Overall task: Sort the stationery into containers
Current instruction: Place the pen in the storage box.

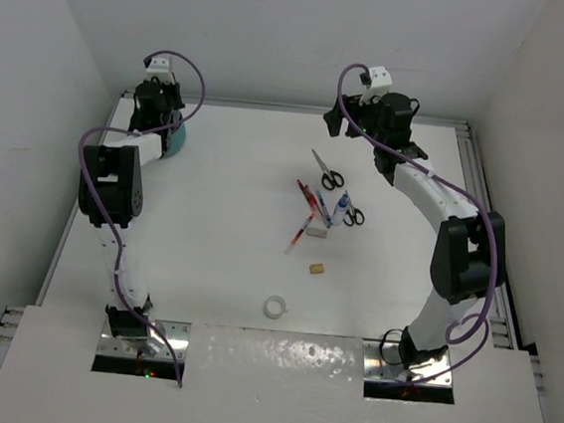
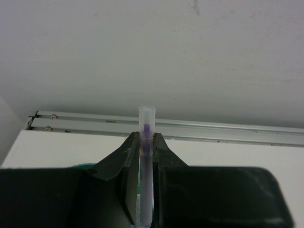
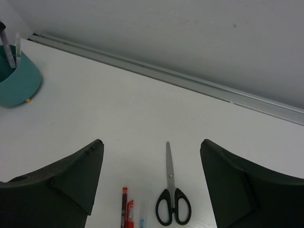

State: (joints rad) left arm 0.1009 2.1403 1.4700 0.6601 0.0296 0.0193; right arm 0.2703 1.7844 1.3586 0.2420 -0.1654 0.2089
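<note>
My left gripper (image 2: 147, 137) is shut on a thin clear pen with purple ink (image 2: 147, 121), held upright. In the top view it (image 1: 159, 118) hangs over the teal organiser cup (image 1: 176, 142) at the back left. My right gripper (image 3: 151, 142) is open and empty, above one pair of black-handled scissors (image 3: 172, 202), and sits at the back (image 1: 342, 125). The cup (image 3: 18, 80) holds pens. On the table lie scissors (image 1: 328, 172), more scissors (image 1: 353, 216), pens (image 1: 308, 196), a glue bottle (image 1: 340, 209), a red pen (image 1: 299, 236), a white eraser (image 1: 316, 231), a tan eraser (image 1: 316, 268) and a tape ring (image 1: 274, 308).
A metal rail (image 3: 190, 83) runs along the table's back edge under the white wall. White side walls close in both sides. A red pen (image 3: 126, 209) lies left of the scissors in the right wrist view.
</note>
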